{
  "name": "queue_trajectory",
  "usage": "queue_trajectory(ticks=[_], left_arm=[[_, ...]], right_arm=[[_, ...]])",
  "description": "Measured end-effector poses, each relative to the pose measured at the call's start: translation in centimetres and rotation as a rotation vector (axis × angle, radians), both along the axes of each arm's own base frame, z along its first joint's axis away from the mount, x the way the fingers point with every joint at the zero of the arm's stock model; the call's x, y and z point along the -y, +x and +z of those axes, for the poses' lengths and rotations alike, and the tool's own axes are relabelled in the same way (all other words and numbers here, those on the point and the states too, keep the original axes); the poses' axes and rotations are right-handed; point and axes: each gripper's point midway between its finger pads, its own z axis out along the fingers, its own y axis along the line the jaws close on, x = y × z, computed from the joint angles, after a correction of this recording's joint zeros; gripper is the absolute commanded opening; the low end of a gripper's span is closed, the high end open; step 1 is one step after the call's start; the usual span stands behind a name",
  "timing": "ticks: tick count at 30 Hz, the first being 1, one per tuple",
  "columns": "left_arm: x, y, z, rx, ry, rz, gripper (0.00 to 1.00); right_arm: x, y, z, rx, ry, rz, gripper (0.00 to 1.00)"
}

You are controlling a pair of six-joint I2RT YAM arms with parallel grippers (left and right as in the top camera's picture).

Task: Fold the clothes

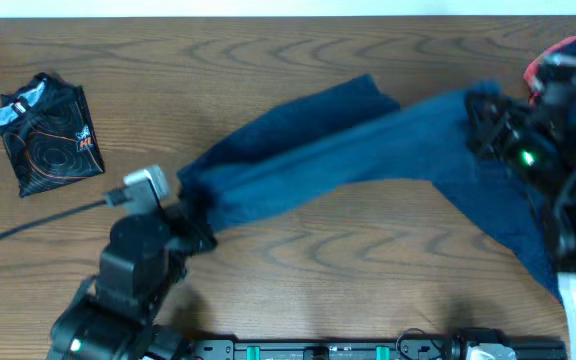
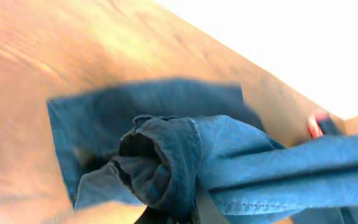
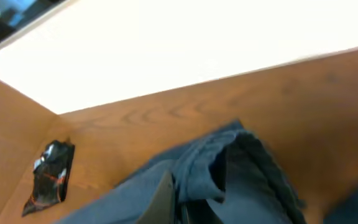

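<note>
A long blue garment stretches across the middle of the wooden table, running from lower left up to the right. The left gripper sits at its left end with the jaws pressed together on a bunched fold of the cloth. In the left wrist view that fold shows as a dark, rolled knot of fabric rising toward the camera, while another part of the garment lies flat on the wood below it. The right gripper pinches the opposite end near the table's right side. In the right wrist view, a seamed edge of the cloth climbs up to the bottom of the frame, and the fingers themselves show there, pinching the cloth. Between the two grips the cloth is pulled into lengthwise creases. One wide flap spreads from the middle toward the far edge, and past the right gripper separate blue cloth lies toward the near right corner. A small black piece with thin line print and a spot of orange lies crumpled at the far left of the table, well apart from the garment and from both arms. A red piece shows at the far right corner, just behind the right arm and partly covered by it. It is too hidden to tell its shape.
</note>
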Motion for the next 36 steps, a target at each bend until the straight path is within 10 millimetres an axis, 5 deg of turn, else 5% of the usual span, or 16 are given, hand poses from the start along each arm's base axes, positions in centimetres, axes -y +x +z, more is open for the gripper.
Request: queue_trajectory(ticks=[4,7,11,16,20,24,25,27,32,36], left_arm=[[-1.8,3.5,-1.5,-0.044,0.043,0.128,0.06],[-3.5,6.4,-4.0,-0.114,0.081,0.221,0.06],[-5.3,9.5,-8.2,-0.222,0.119,0.297,0.06],[-6.6,12.2,-12.9,-0.31,0.138,0.344,0.07],[-7.3,14.7,-15.3,-0.308,0.135,0.371,0.08],[-8.2,16.5,-17.5,-0.302,0.147,0.403,0.17],[-8.4,16.8,-17.9,-0.297,0.152,0.412,0.35],[-8.9,17.5,-18.3,-0.282,0.155,0.428,0.49],[-11.0,17.3,-17.8,-0.282,0.198,0.442,0.7],[-12.4,15.1,-17.5,-0.367,0.181,0.436,0.71]], right_arm=[[-2.8,5.3,-1.2,0.062,-0.039,0.08,0.01],[-5.2,9.3,-4.2,0.068,-0.075,0.126,0.01],[-7.1,13.4,-11.6,-0.038,-0.122,0.146,0.01],[-7.9,15.7,-19.7,-0.165,-0.158,0.149,0.01],[-8.3,16.9,-24.0,-0.208,-0.176,0.149,0.06],[-8.4,18.0,-26.0,-0.195,-0.186,0.144,0.33],[-8.5,18.3,-26.2,-0.186,-0.185,0.144,0.5],[-8.7,18.7,-26.1,-0.165,-0.183,0.151,0.95],[-9.0,18.8,-24.7,-0.132,-0.168,0.172,0.99],[-8.0,17.1,-24.3,-0.213,-0.168,0.174,0.99]])
